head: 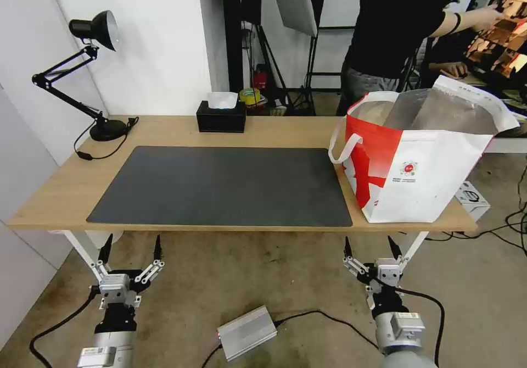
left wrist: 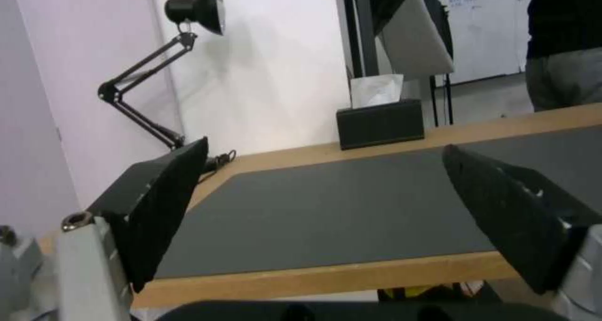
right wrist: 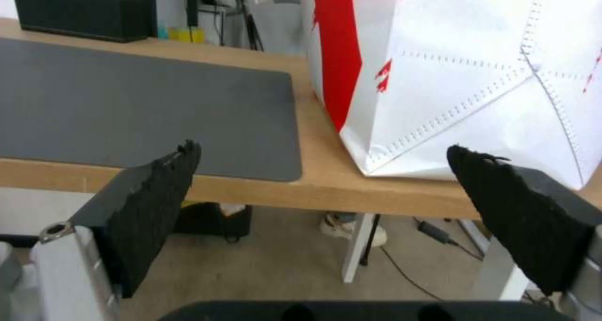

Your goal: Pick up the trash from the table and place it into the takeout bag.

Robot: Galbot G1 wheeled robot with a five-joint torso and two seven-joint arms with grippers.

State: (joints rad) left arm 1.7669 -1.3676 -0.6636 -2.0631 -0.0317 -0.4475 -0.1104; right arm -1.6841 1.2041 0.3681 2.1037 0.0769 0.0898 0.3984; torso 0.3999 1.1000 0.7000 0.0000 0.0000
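Presently, counts: one takeout bag (head: 422, 165), two grippers.
Bag: upright, mouth open upward, on the tabletop (head: 164, 132) just beside the mat (head: 219, 187).
Left gripper (head: 130, 248): jaws spread, below the tabletop's near edge.
Right gripper (head: 370, 247): likewise, jaws spread.

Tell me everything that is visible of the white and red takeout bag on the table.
The large boxy white and red takeout bag stands upright and open at the right end of the light-wood table, beside the dark grey mat, not on it. Its lining looks like silver foil. A white loop handle hangs on its left side, and a small round red logo with small print sits on the front. The material looks like stitched woven plastic. No end effector touches it.
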